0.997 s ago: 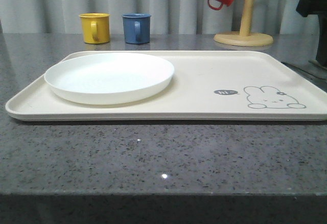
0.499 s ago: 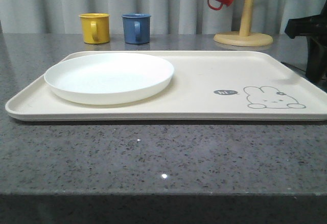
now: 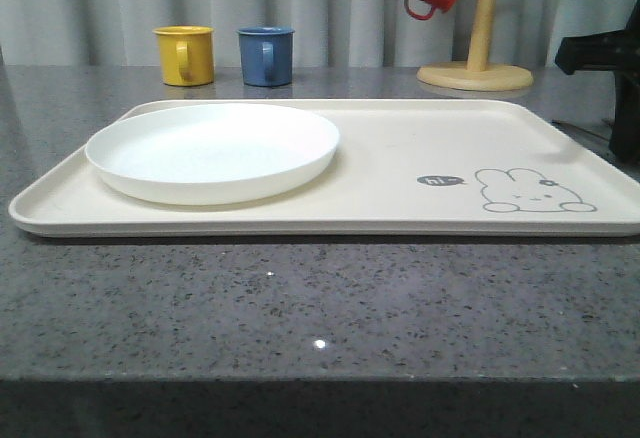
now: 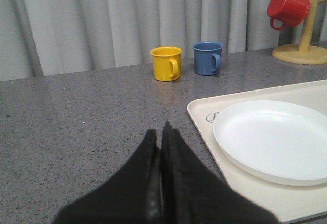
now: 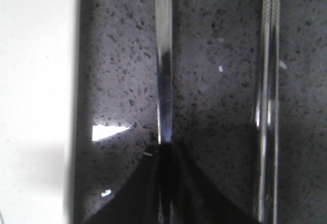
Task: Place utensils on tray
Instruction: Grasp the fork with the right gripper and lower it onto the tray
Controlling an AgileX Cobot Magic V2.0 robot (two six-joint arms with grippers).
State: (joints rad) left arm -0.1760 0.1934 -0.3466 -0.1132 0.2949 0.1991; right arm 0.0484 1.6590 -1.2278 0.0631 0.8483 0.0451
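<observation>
**Right gripper clamped on first utensil, beside tray**

Step in hand: pickup. In the right wrist view the right gripper (image 5: 164, 183) is down at the counter (image 3: 300, 308), its dark fingers (image 5: 138, 193) pinched together on a slim shiny utensil (image 5: 163, 65) (which piece it is I cannot tell; only a handle-like strip shows). A second shiny piece (image 5: 268, 96) lies parallel, just beside it and further from the tray (image 3: 400, 173). Both rest on bare counter, off the tray's edge.

Left gripper (image 4: 161, 147): fingers pressed together, holding nothing, hovering over the counter just off the tray's opposite end.

Next move, as I judge it: lift straight up without dragging the neighbouring piece, carry over the rim, set down on the open area near the rabbit drawing (image 3: 535, 190).

Containers: the tray holds a plate (image 3: 212, 150) at its left end; the plate is empty. No utensils on the tray yet.
</observation>
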